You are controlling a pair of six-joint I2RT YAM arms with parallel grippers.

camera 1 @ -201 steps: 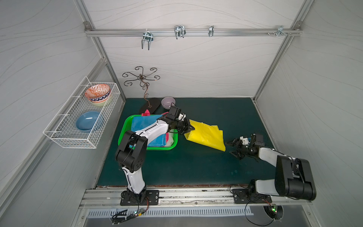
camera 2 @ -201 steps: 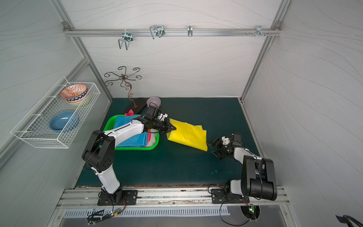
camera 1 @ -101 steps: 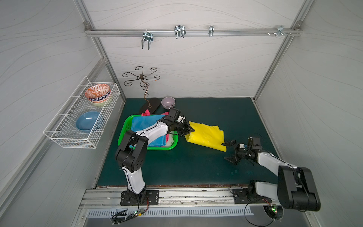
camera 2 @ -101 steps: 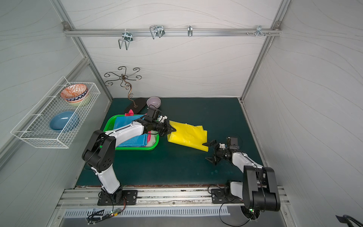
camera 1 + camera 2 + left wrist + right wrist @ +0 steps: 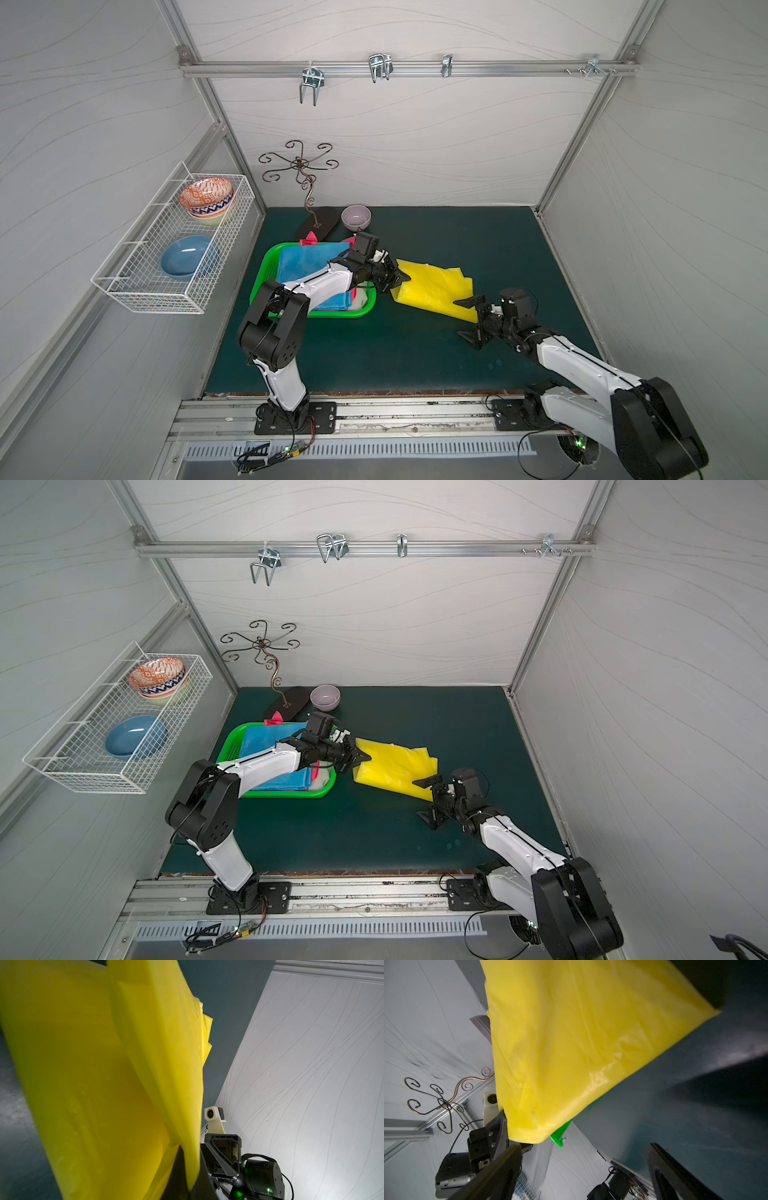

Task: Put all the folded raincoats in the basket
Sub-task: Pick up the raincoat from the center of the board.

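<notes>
The folded raincoat (image 5: 436,289) (image 5: 395,764) is a yellow sheet held up over the dark green table, right of the basket (image 5: 266,270) (image 5: 229,746). That bright green basket holds folded blue and pink cloth. My left gripper (image 5: 401,277) (image 5: 362,756) is shut on the raincoat's corner nearest the basket. In the left wrist view the raincoat (image 5: 93,1064) fills the left half of the picture. My right gripper (image 5: 469,319) (image 5: 426,799) stands open at the raincoat's near right corner, one finger over the edge and nothing between the jaws. From the right wrist the raincoat (image 5: 581,1043) shows, with the right gripper (image 5: 581,1178) open.
A white wire rack (image 5: 174,249) with bowls hangs on the left wall. A lilac bowl (image 5: 356,217) and a curly metal stand (image 5: 307,183) stand at the back behind the basket. Hooks (image 5: 380,66) hang from the rail above.
My right arm has swung left toward the raincoat's near right corner and its jaws have spread wide. The left gripper has kept its grip and barely moved.
</notes>
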